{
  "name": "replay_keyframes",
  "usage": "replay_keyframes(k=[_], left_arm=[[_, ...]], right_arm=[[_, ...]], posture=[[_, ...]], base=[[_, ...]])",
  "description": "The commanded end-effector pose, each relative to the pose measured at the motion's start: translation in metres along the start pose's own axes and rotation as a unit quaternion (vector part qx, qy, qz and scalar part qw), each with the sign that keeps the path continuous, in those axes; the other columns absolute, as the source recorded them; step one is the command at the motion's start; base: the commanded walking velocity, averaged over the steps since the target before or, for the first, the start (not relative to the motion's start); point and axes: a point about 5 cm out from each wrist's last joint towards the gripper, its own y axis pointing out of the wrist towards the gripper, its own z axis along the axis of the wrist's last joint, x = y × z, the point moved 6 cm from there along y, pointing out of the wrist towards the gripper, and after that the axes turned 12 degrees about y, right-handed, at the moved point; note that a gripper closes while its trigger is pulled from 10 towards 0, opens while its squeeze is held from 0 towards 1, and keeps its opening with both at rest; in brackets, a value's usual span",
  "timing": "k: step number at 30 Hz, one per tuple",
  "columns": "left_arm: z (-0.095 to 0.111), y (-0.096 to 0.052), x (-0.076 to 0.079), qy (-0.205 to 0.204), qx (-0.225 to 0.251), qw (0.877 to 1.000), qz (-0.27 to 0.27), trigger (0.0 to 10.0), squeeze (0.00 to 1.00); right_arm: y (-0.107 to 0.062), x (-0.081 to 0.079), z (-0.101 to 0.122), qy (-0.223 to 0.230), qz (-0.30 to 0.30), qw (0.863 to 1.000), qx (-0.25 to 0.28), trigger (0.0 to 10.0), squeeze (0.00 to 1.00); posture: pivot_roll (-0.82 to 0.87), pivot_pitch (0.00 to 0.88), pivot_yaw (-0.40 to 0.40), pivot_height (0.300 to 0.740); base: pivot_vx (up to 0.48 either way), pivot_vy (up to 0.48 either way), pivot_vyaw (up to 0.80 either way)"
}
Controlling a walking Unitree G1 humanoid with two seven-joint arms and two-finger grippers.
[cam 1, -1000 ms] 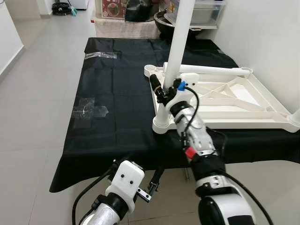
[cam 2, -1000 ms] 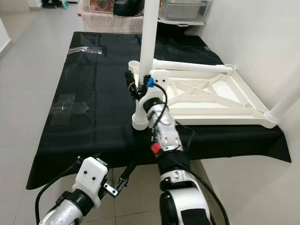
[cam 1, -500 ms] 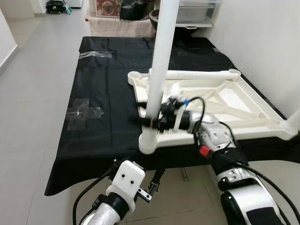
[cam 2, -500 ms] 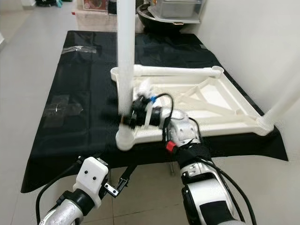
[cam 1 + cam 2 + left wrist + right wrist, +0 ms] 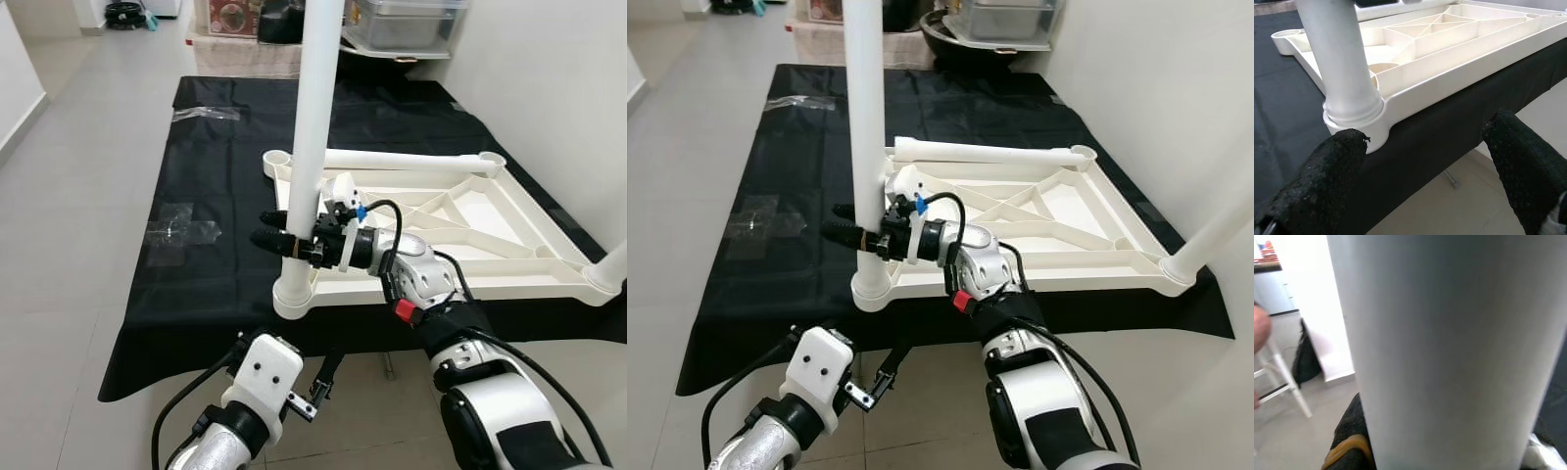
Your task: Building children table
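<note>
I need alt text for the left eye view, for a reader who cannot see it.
The right pincer grips an upright white table leg standing in a corner socket of the upside-down white tabletop, which lies on a black cloth. The left pincer hangs idle below.

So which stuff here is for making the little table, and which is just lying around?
For the table:
white tabletop, upside down
upright white leg, gripped by the right gripper
leg lying on the frame

Just lying around:
clear tape scraps
storage bins
black cloth underneath

Bright, even indoor light; both eye views are sharp. The black cloth (image 5: 225,186) shows soft glare. The right wrist view is blurred, its background overexposed.
</note>
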Motion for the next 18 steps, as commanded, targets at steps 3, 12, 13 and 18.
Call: replay_keyframes(k=[3, 12, 13, 18], left_arm=[[-0.001, 0.000, 0.002, -0.002, -0.004, 1.000, -0.004, 10.0, 0.00], [-0.001, 0.000, 0.001, -0.001, -0.004, 1.000, -0.004, 10.0, 0.00], [-0.001, 0.000, 0.001, -0.001, -0.004, 1.000, -0.004, 10.0, 0.00], [-0.001, 0.001, 0.001, -0.001, -0.004, 1.000, -0.004, 10.0, 0.00]], right_arm=[[-0.027, 0.074, 0.025, -0.012, -0.346, 0.934, 0.086, 0.0, 0.00], [-0.083, 0.094, 0.001, 0.040, -0.601, 0.790, 0.116, 0.0, 0.00], [-0.083, 0.094, 0.001, 0.040, -0.601, 0.790, 0.116, 0.0, 0.00], [-0.065, 0.081, 0.003, 0.058, -0.592, 0.792, 0.138, 7.7, 0.00]], posture=[[0.14, 0.092, -0.099, 0.740], [0.14, 0.095, -0.099, 0.740], [0.14, 0.095, -0.099, 0.740], [0.14, 0.096, -0.100, 0.740]], base=[[0.000, 0.000, 0.00], [0.000, 0.000, 0.00], [0.000, 0.000, 0.00], [0.000, 0.000, 0.00]])
